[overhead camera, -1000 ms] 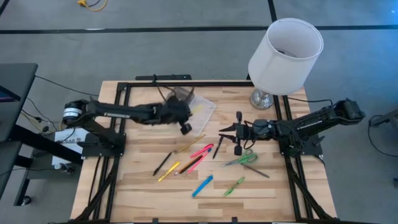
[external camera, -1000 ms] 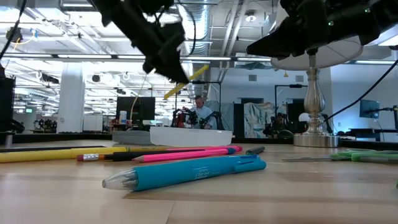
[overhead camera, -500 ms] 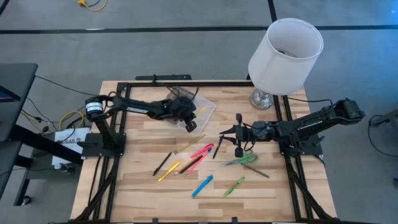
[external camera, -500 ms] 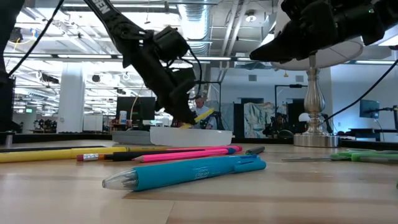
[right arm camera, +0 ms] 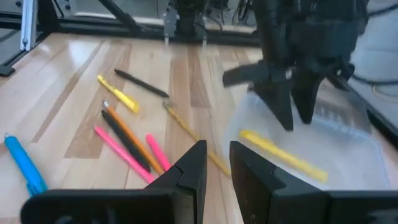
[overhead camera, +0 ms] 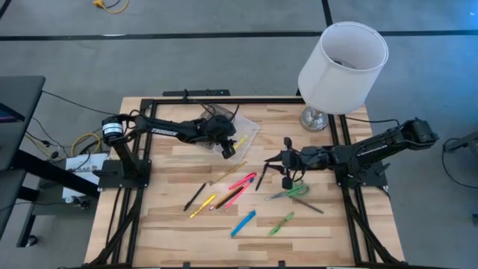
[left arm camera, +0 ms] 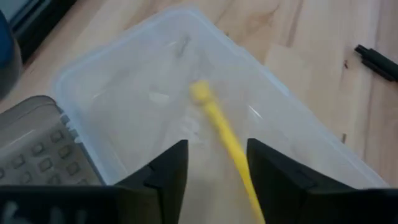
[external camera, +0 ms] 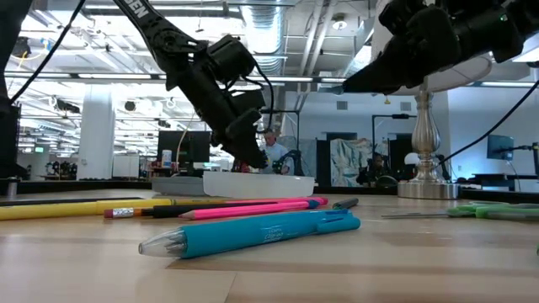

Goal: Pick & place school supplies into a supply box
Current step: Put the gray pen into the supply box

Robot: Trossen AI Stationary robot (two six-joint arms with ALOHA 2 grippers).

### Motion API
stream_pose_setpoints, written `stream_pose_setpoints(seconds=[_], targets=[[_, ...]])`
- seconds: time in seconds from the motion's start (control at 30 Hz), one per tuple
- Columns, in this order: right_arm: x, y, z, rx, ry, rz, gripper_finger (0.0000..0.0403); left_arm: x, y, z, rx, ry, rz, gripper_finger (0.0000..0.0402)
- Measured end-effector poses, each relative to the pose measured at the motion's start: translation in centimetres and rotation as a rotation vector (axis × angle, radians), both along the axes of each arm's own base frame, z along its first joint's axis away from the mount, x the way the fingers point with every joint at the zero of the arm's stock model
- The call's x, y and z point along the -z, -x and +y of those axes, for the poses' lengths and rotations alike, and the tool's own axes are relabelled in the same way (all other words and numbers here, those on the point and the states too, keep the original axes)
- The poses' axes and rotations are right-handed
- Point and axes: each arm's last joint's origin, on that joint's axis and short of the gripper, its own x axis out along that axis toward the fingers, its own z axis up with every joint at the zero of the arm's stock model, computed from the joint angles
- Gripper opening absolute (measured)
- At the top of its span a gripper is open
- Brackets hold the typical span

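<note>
The supply box [left arm camera: 124,81], a clear plastic case with its grey grid lid [left arm camera: 31,143] swung open beside it, sits at the table's far middle [overhead camera: 248,131]. My left gripper [left arm camera: 214,168] hangs open just over it. A yellow pencil [left arm camera: 221,130] lies on the box's floor between the fingers; the right wrist view shows it [right arm camera: 283,155] under the left gripper [right arm camera: 292,115]. My right gripper [overhead camera: 286,166] hovers open right of the box, holding nothing. Pink pens [overhead camera: 243,181], a blue marker [overhead camera: 243,223], a green marker [overhead camera: 281,223] and scissors [overhead camera: 291,191] lie on the wood.
A lamp with a white shade [overhead camera: 343,60] stands at the far right corner, its base [overhead camera: 314,119] close to the box. Dark pens [overhead camera: 196,196], a yellow pencil [overhead camera: 202,207] and a thin stick [overhead camera: 228,173] lie mid-table. Black frame rails [overhead camera: 142,142] border the table.
My left gripper, holding the yellow pencil, has come down onto the supply box, then opened and let go. The pencil has dropped from the fingertips and now lies in the box. My right gripper has tipped slightly but stayed in place.
</note>
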Motion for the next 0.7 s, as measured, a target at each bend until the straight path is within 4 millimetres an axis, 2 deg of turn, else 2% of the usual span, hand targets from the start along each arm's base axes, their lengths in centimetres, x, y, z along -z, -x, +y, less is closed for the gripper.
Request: stream_pose_setpoints(seconds=[0.13,0.37,0.53,0.7], targets=[[1.1,0.6,0.1,-0.003,0.012,0.127,0.0066,-0.7,-0.4,-0.8,0.081,0.026,0.026,0.0188],[3.1,2.3,1.2,-0.001,0.006,0.376,0.0066,-2.8,-0.5,-4.4,0.254,-0.030,0.044,0.0192],[3.2,2.6,2.5,-0.049,0.024,0.378,0.0066,-5.2,0.7,-6.9,0.319,-0.064,0.043,0.0193],[3.0,2.0,2.0,-0.008,0.175,0.332,0.0066,-6.6,1.8,-9.4,0.319,-0.111,0.039,0.0193]])
